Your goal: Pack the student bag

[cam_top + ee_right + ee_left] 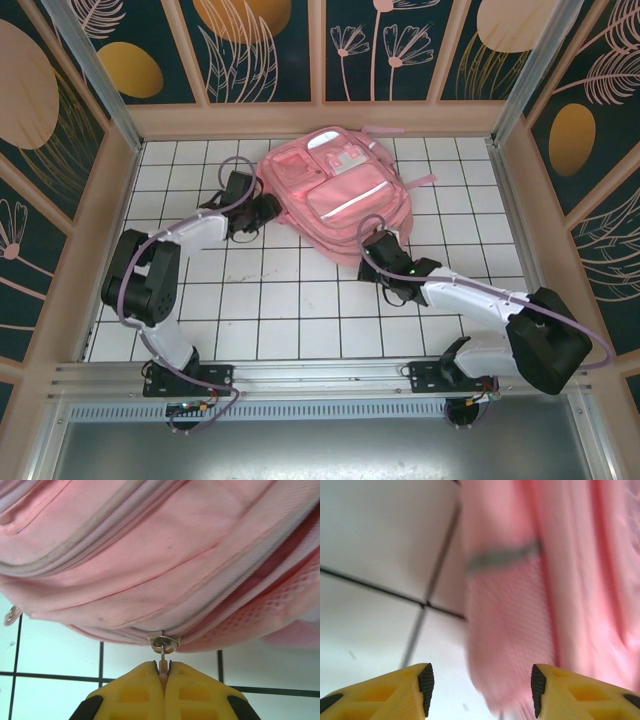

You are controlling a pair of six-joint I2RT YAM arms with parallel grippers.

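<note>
The student bag (335, 190) lies flat on the white tiled worktop (300, 310), front pockets up. Its far end is close to the back wall (320, 118). A strap (420, 182) trails from the bag's right side.

The left hand (262, 210) sits just beside the bag's left edge. Seen from the left wrist, it (481, 690) is spread wide, with pink cloth hanging ahead of the gap and bare tile beside it.

The right hand (372, 245) is at the bag's near edge, pinched narrow (162, 672) on the zipper pull (164, 642) under the bulging seam.

Bare tiles lie open on the near side of the bag between the arms, and out past both of its sides.
</note>
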